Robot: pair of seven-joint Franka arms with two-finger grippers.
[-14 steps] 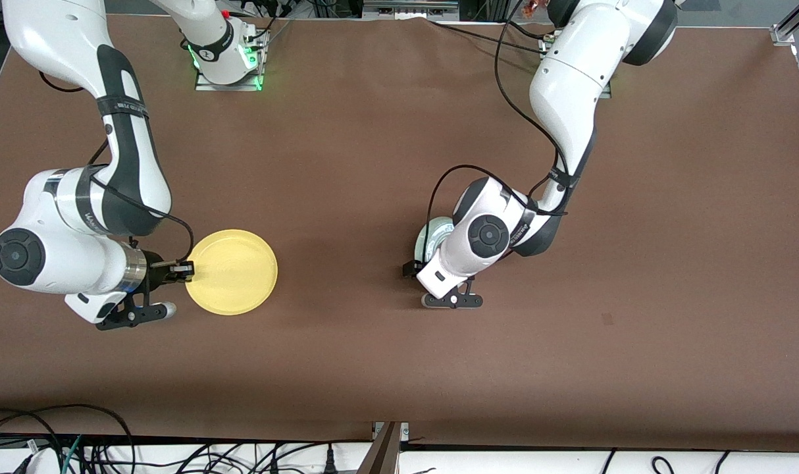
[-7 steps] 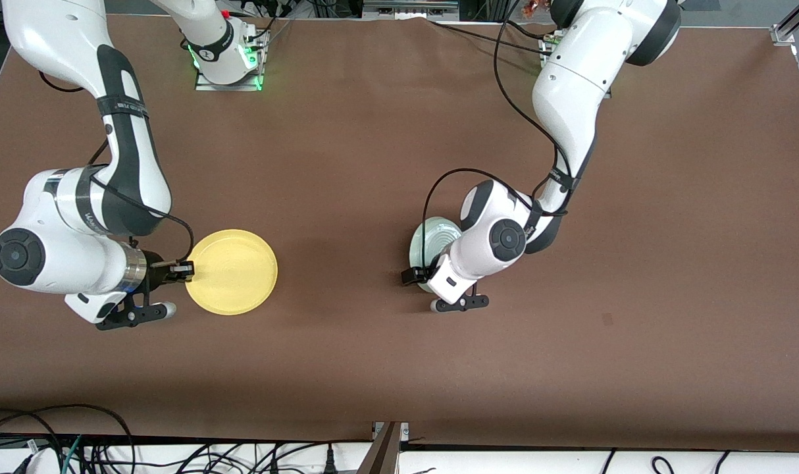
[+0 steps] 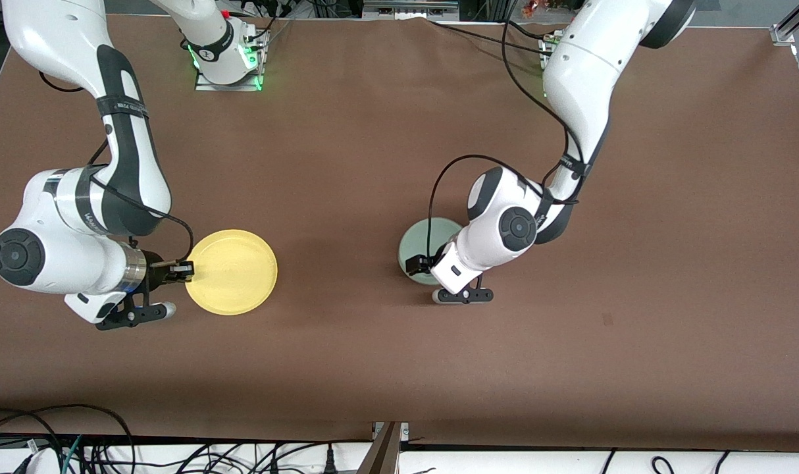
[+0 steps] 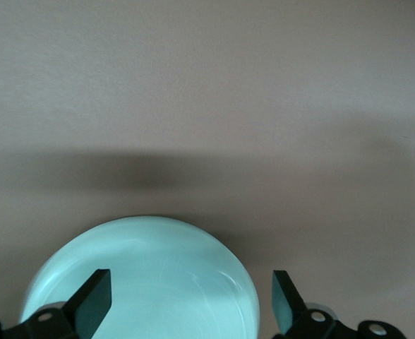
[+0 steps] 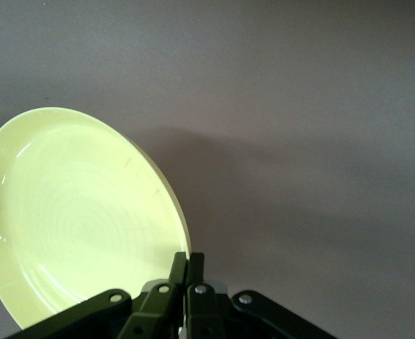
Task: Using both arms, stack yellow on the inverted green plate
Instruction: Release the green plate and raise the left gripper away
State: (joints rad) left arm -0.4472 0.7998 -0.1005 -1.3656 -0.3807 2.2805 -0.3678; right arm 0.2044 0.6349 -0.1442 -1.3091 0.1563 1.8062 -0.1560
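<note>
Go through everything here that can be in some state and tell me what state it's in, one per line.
yellow plate: right side up in the air, rim pinched by the right gripper.
green plate: upside down, flat on the table.
right gripper: jaws shut on the yellow plate's rim.
left gripper: jaws open, over the green plate.

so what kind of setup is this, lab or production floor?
Likely a robotics lab bench: two Franka arms bolted at a brown-covered table, loose cables along its edge, and only a yellow plate and a green plate as props.
</note>
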